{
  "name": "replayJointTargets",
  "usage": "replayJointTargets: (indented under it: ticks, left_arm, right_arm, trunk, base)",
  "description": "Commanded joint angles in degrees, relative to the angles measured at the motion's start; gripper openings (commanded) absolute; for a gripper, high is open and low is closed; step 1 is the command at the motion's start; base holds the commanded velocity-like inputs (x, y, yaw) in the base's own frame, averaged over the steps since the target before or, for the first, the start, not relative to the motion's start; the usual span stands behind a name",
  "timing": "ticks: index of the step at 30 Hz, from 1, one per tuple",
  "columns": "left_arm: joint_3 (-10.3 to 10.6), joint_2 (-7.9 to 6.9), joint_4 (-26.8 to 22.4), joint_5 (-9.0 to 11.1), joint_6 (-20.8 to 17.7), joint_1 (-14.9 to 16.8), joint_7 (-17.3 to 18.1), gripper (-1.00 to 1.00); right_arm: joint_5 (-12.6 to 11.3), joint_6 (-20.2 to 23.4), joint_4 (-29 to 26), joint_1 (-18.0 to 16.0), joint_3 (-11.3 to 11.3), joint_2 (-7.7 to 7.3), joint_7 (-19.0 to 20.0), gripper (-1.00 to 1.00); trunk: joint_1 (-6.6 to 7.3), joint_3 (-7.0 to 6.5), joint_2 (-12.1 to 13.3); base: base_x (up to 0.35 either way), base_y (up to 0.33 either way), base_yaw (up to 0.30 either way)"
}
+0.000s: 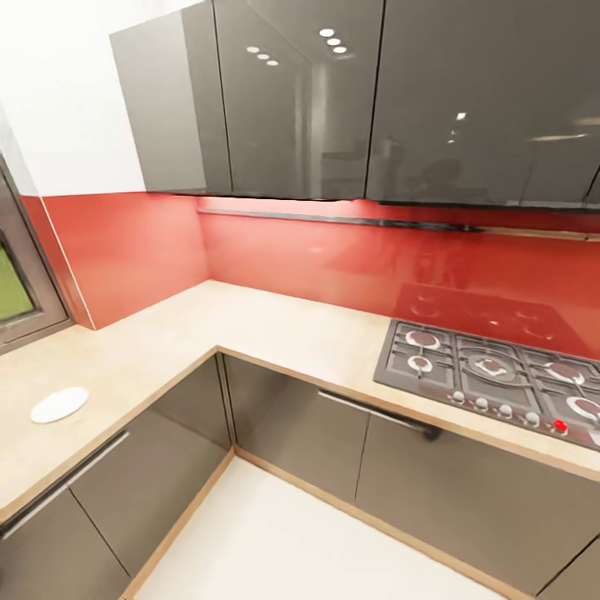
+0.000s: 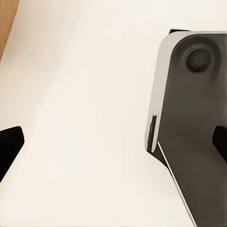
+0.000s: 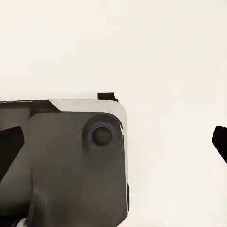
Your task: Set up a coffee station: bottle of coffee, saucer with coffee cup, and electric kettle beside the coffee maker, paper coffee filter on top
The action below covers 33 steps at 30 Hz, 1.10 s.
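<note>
White round saucer (image 1: 59,405) on countertop (image 1: 250,329)

Left gripper (image 2: 113,144) fingers (image 2: 8,144) spread wide apart and empty above pale floor (image 2: 85,94), with a grey robot base corner (image 2: 189,118) alongside and a wood-toned strip (image 2: 7,23) at the edge.

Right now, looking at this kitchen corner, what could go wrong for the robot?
The saucer lies alone near the countertop's front edge, so a clumsy reach might push it off. The gas hob sits at the right; items set down there would likely wobble on its grates. Both wrist views show open fingertips above floor.
</note>
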State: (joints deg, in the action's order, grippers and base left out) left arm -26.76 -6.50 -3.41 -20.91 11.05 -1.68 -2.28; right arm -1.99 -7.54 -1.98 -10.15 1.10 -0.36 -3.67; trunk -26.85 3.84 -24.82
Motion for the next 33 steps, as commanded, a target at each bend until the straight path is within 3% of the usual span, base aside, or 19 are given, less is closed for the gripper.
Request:
replayJointTargets:
  ticks: [1, 25, 33]
  left_arm:
    - [-0.32, 0.03, -0.01, -0.61, 0.18, 0.01, -0.18, 1.0]
    - [-0.3, -0.01, -0.01, -0.54, 0.2, 0.1, -0.27, 1.0]
    - [-0.46, -0.04, -0.01, -0.54, 0.2, 0.1, -0.27, 1.0]
  right_arm:
    - [-0.21, -0.2, 0.05, -0.04, 0.13, 0.0, -0.11, 1.0]
    - [-0.21, -0.2, 0.05, -0.04, 0.13, 0.01, -0.11, 1.0]
    - [-0.21, -0.2, 0.05, -0.04, 0.13, 0.01, -0.11, 1.0]
  trunk:
    - [-0.03, 0.1, -0.11]
    - [-0.03, 0.1, -0.11]
    - [-0.03, 0.1, -0.11]
  base:
    - [0.0, 0.0, 0.276]
    - [0.203, -0.17, 0.277]
    - [0.112, -0.037, 0.277]
